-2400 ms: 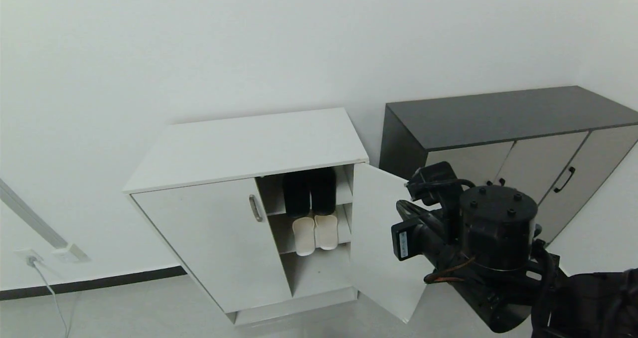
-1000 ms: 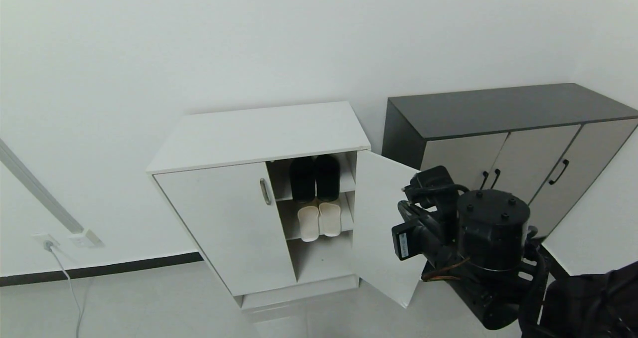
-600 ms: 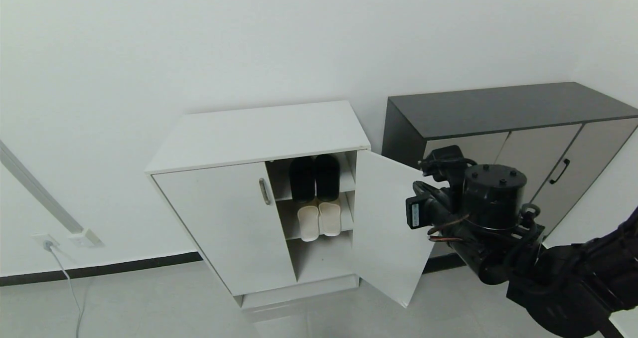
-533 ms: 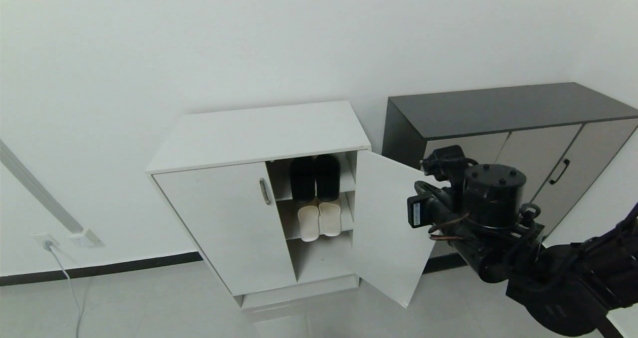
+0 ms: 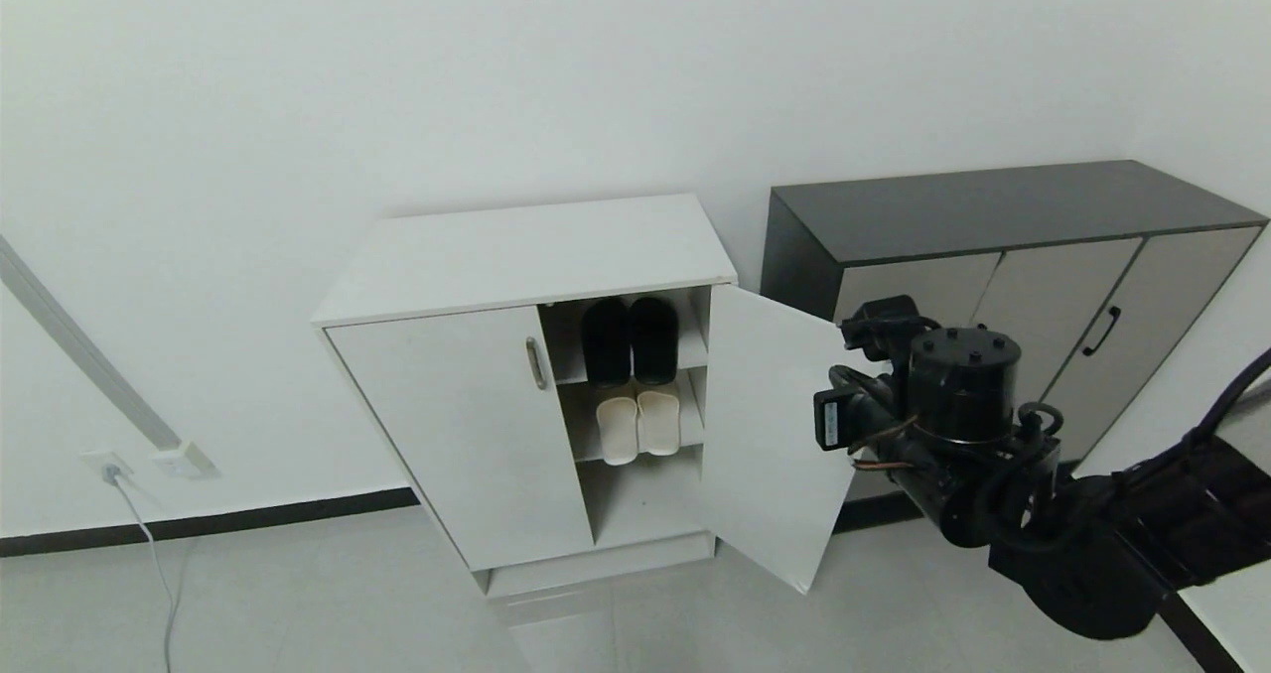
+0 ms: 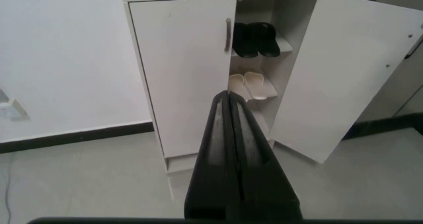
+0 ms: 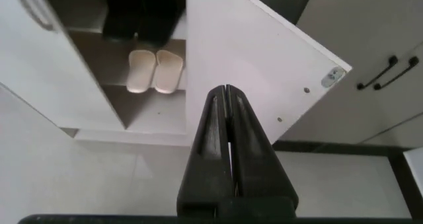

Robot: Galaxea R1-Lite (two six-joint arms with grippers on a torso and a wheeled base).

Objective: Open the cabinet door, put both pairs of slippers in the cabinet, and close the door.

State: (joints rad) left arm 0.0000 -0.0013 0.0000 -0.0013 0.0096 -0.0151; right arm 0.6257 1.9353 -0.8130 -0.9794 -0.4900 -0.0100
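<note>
We take the white cabinet point(image 5: 526, 256) first: it stands against the wall just beside a dark-topped sideboard point(image 5: 993, 216), and its left-hand door point(image 5: 457, 425) is shut. The right-hand door point(image 5: 770, 435) stands swung wide towards the sideboard, so we judge the opening step done.

Our right arm point(image 5: 953, 405) is at the free edge of that open door, on its inner side. In the right wrist view the right gripper point(image 7: 227, 90) points at the door's inner face, fingers pressed together and holding nothing. The left gripper point(image 6: 229, 95), in its own wrist view, is likewise clenched and empty, aimed at the cabinet front from well back.

Both pairs are inside. The black slippers point(image 5: 629, 340) sit side by side on the top shelf, and the cream slippers point(image 5: 638, 425) sit on the middle shelf just below them, toes towards us. The bottom compartment holds nothing that we can see.

By our reckoning, opening and loading are finished. Only the closing is left: the right-hand door has to be swung back across the opening until it meets the left-hand one.
</note>
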